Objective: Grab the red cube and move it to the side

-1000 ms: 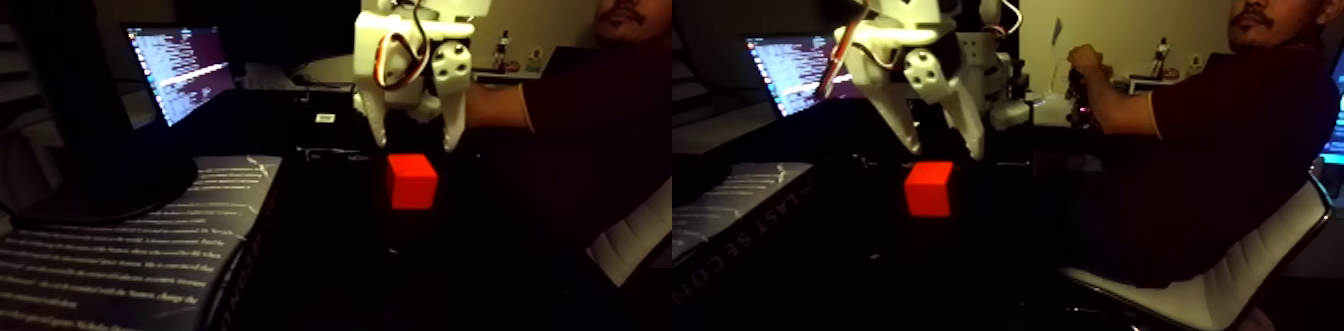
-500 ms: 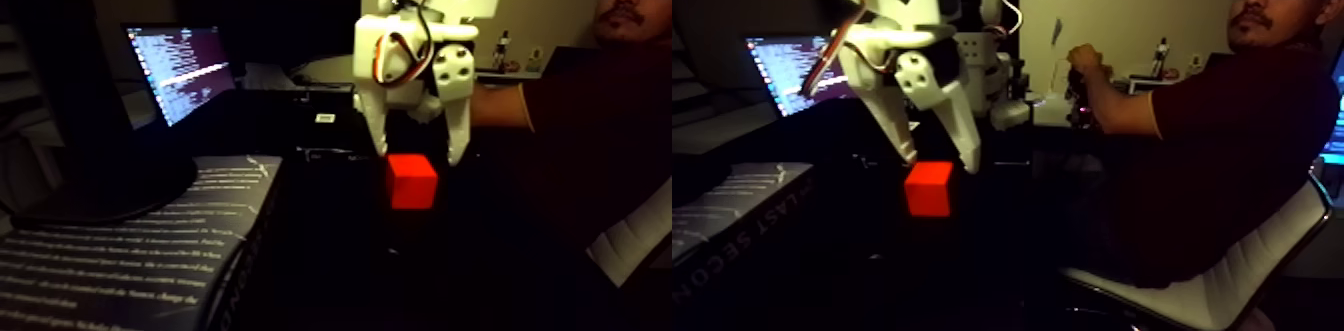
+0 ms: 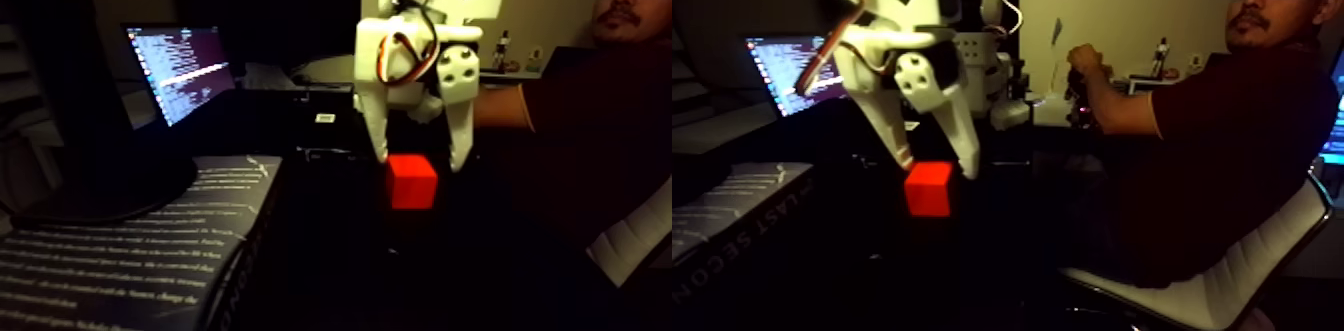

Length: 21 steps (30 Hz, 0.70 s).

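The picture holds two side-by-side halves of the same scene. The red cube sits on a dark table surface; the right half shows it too. My white gripper hangs straight above the red cube and is open. Its two fingertips straddle the cube, reaching about the level of its top face. Neither finger clearly touches the cube. The arm's white body rises out of the top of the frame.
A lit laptop screen stands at the back left. A dark printed book lies front left under a black monitor base. A person sits to the right on a white chair, one hand at another device.
My gripper has come down from a little above the cube until its open fingertips flank the cube's top. The cube has not moved.
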Each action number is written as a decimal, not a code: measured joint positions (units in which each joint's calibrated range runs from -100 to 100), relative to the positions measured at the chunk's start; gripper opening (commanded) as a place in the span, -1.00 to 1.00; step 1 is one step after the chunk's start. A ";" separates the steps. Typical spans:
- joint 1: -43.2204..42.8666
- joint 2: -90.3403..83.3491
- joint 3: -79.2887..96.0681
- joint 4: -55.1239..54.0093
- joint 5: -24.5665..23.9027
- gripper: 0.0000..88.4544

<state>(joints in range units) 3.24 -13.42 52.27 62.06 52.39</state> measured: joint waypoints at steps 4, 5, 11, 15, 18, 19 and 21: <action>-0.15 0.00 1.00 -2.04 -0.37 -0.39; -0.15 0.00 1.00 -2.28 -0.37 -0.39; -0.15 0.00 1.18 -2.37 -0.37 -0.39; -0.15 2.19 1.18 -3.02 -0.37 -0.39; -0.15 3.03 1.18 -4.24 -0.79 -0.39; -0.15 3.03 1.18 -4.49 -0.84 -0.39; -0.15 3.03 1.18 -4.49 -1.00 -0.39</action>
<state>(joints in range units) 3.09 -10.39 53.45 57.57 51.39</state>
